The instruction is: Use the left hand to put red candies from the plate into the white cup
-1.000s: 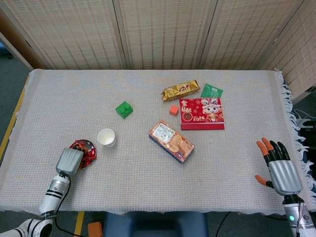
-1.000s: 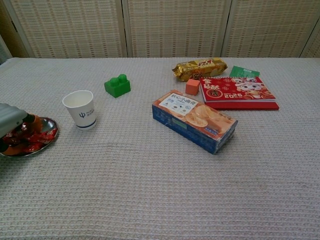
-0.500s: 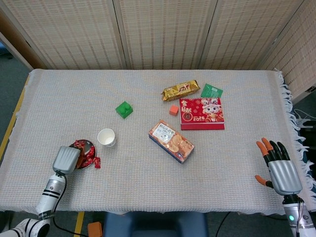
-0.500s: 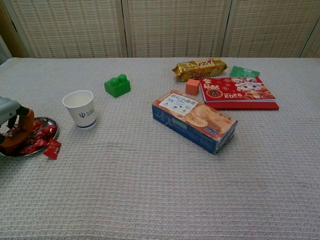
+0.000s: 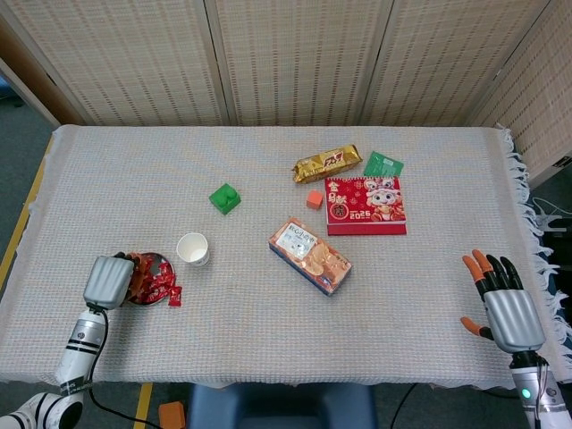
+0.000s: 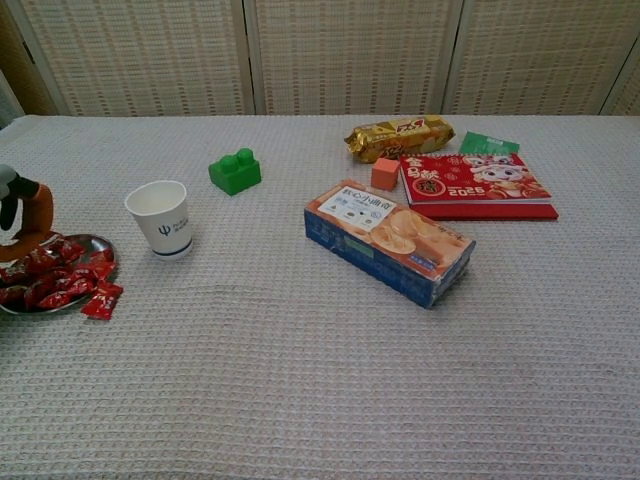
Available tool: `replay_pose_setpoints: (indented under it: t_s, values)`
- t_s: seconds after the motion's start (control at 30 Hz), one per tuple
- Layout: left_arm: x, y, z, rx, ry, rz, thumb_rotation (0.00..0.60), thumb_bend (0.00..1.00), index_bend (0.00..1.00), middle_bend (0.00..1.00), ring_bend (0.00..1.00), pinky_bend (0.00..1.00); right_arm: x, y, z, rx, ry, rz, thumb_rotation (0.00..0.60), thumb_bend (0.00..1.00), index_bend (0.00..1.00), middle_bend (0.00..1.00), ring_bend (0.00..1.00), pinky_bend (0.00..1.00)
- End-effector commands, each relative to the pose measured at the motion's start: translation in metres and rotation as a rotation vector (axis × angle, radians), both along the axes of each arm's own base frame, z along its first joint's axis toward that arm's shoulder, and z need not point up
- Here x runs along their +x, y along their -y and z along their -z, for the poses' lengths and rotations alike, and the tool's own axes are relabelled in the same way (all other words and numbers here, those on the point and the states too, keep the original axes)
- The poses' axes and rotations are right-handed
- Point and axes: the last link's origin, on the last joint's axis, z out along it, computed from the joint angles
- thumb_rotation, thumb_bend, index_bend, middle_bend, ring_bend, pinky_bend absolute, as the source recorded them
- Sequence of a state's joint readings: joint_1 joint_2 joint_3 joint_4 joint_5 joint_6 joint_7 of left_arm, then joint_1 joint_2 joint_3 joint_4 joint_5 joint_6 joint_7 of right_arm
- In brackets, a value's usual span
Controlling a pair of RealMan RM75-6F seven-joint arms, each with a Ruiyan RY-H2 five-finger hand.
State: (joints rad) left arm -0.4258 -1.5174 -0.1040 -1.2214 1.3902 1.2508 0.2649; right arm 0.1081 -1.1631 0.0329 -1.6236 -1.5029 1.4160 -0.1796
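The left hand (image 5: 109, 281) is seen at the near left of the bench (image 5: 268, 340), its grey back upward over the left edge of the plate (image 5: 159, 262). In the chest view only an orange-tipped finger and a bit of the grey hand show at the frame's edge, above the plate; whether anything is held in the hand cannot be told. The plate is piled with red candies (image 6: 48, 279), and one loose candy (image 6: 101, 301) lies on the cloth just off the plate's right rim. Just right of the plate and a little farther back, the white cup (image 6: 160, 218) stands upright, with no candy visible inside from the head view.

The right hand (image 5: 506, 306) is held at the near right corner of the bench, well apart from everything, fingers spread and nothing in it.

Farther back, a green block (image 6: 235, 171) is seen. Toward the middle lies a blue and orange box (image 6: 389, 240), and behind it a small orange cube (image 6: 385, 173), a red booklet (image 6: 474, 184), a gold snack packet (image 6: 399, 136) and a green sachet (image 6: 488, 143).
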Motion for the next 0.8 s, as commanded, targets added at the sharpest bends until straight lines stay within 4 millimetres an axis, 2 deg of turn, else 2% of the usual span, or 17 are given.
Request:
replay_pose_setpoints:
  t_s: [0.03, 0.2, 0.4, 0.6, 0.8]
  values:
    - [0.016, -0.005, -0.01, 0.027, 0.048, 0.044, 0.6, 0.48, 0.58, 0.56, 0.53, 1.0, 0.0, 0.0, 0.001, 0.004, -0.002, 0.001, 0.6, 0.02, 0.0, 0.0, 0.0, 0.0]
    - [0.052, -0.017, -0.011, 0.024, 0.097, 0.111, 0.6, 0.48, 0.57, 0.54, 0.53, 1.0, 0.001, 0.0, 0.002, 0.008, -0.004, 0.001, 0.6, 0.02, 0.0, 0.0, 0.0, 0.0]
    - [0.091, -0.026, 0.004, -0.004, 0.094, 0.18, 0.6, 0.47, 0.55, 0.52, 0.52, 1.0, 0.0, 0.0, 0.002, 0.008, -0.006, 0.006, 0.6, 0.02, 0.0, 0.0, 0.0, 0.0]
    - [0.109, -0.034, 0.021, -0.03, 0.054, 0.187, 0.6, 0.47, 0.49, 0.49, 0.47, 1.0, -0.001, -0.001, -0.001, 0.002, -0.003, 0.009, 0.6, 0.02, 0.0, 0.0, 0.0, 0.0]
    - [0.113, -0.039, 0.033, -0.046, 0.011, 0.177, 0.6, 0.44, 0.35, 0.4, 0.38, 1.0, -0.001, -0.002, -0.003, -0.003, 0.0, 0.01, 0.6, 0.02, 0.0, 0.0, 0.0, 0.0]
